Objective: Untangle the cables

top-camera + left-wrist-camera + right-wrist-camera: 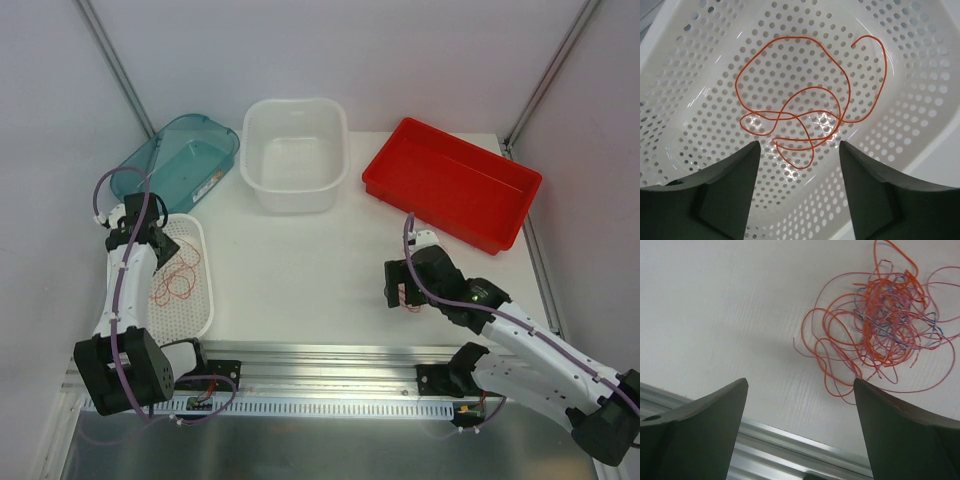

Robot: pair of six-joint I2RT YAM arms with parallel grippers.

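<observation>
One red-orange cable (790, 107) lies in loose loops on the floor of the white perforated tray (700, 65); it also shows in the top view (176, 280). My left gripper (800, 145) hovers open and empty just above its near loops. A fist-sized tangle of cables (885, 325), mostly orange with pale pink and some blue strands, lies on the white table. My right gripper (800, 382) is open and empty, near and left of the tangle, with its right finger (900, 425) at the tangle's edge. In the top view the right gripper (402, 290) hides most of the tangle.
A teal bin (180, 155), a white tub (295, 155) and a red tray (450, 180) stand along the back. The perforated tray (195, 305) sits at the left edge. An aluminium rail (330, 360) runs along the near table edge, just below the right gripper.
</observation>
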